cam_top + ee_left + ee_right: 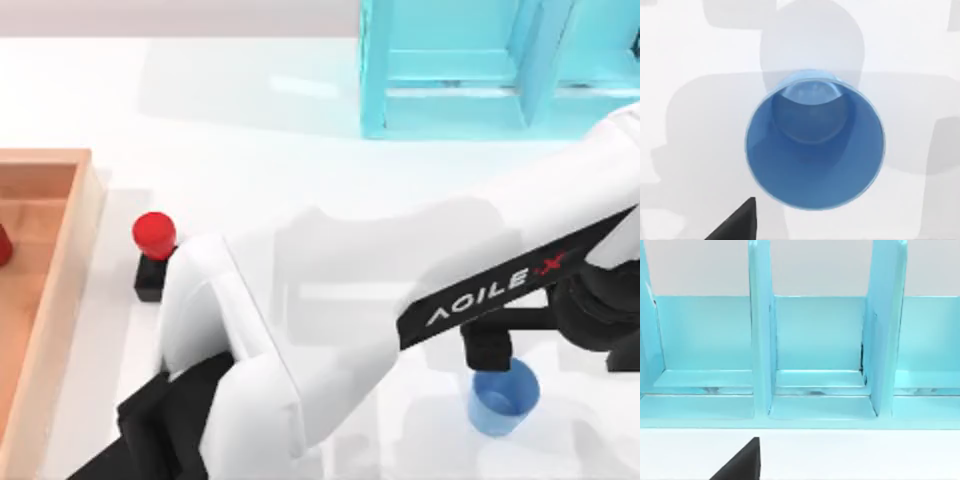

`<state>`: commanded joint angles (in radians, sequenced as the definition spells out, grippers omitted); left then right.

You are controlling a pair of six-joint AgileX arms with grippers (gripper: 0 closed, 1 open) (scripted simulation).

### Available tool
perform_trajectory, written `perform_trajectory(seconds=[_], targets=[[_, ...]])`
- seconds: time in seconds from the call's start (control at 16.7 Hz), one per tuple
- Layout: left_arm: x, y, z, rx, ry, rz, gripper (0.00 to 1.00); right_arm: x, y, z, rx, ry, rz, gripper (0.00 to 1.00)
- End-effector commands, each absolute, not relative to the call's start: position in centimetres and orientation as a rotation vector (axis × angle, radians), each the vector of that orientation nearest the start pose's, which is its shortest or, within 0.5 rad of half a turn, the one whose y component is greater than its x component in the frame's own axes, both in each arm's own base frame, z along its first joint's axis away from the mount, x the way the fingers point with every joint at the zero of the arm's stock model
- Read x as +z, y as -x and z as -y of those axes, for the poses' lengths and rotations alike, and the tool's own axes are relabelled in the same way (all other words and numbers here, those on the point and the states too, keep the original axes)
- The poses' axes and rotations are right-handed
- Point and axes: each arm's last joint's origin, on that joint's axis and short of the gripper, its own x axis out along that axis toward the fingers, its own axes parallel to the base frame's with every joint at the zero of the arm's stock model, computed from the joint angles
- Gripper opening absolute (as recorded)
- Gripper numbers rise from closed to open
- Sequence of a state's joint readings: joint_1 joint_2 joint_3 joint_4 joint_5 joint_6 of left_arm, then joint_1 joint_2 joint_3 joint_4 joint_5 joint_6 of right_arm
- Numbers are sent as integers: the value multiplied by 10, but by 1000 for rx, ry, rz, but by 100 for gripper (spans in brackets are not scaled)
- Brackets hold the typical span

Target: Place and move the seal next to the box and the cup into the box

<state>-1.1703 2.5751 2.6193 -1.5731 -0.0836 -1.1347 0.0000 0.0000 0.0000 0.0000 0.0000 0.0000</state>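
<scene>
Cup [503, 398] upright; left arm stretched across, gripper [490, 352] above rim.

Bright, even light all over; soft grey arm shadows spread across the white counter [300, 130], everything looking slightly soft, no glare.

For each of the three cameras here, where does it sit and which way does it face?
Top view: above the table, looking down on the seal beside the box, the cup, the turquoise shelf; a white arm reaches across from the lower left to the cup.
Left wrist view: over the cup, looking into it; a dark gripper tip shows.
Right wrist view: low, facing the shelf; a dark gripper tip shows.
Shared: cup in top and left wrist views; shelf in top and right wrist views.
</scene>
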Motion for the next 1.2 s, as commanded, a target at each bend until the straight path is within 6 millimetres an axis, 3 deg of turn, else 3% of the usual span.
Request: perform_trajectory(seconds=[0.36,0.9,1.2], targets=[[206,-205,453,-16,-15,-1471,100,160,-106,1,0,0,0,100],[136,-210,452,-15,-16,-1471,100,160,-106,1,0,0,0,100],[134,-210,452,-16,-15,-1471,100,160,-106,1,0,0,0,100]])
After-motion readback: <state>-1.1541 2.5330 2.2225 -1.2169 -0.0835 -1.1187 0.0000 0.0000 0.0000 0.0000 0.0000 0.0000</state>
